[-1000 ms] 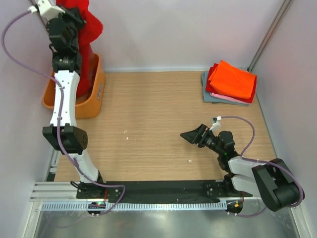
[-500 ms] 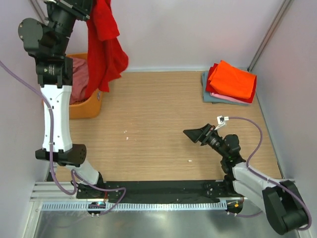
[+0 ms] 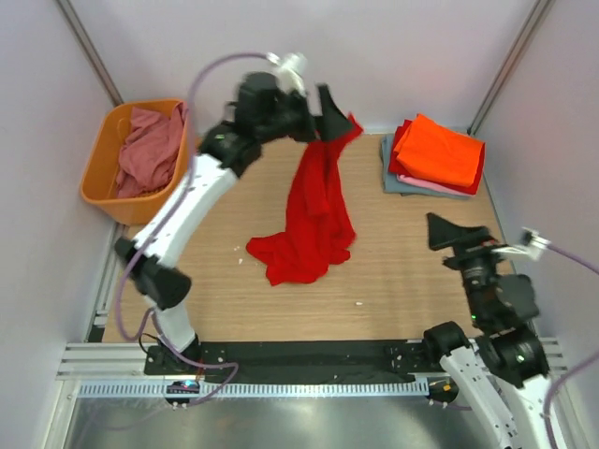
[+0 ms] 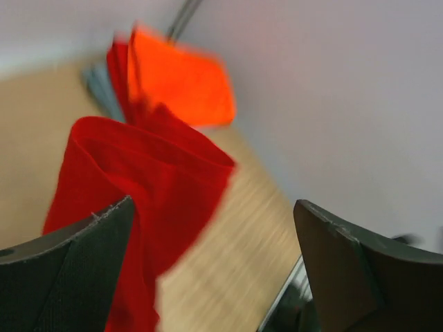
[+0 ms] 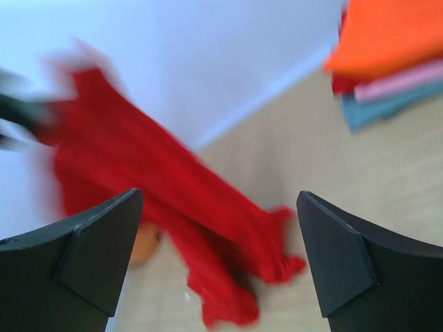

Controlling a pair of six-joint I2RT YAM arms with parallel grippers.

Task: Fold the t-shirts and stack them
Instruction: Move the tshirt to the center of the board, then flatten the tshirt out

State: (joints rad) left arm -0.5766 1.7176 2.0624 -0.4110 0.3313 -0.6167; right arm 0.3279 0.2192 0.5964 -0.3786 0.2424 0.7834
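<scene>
No writing, brand or number can be read — the red t-shirt, basket and desk show only plain surfaces.

large shirt: bright red | top folded shirt: orange | basket: orange | basket shirt: dusty rose

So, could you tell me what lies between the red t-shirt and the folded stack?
Only bare wooden table, as the top view shows: nothing sits between the red t-shirt and the folded stack.
</scene>
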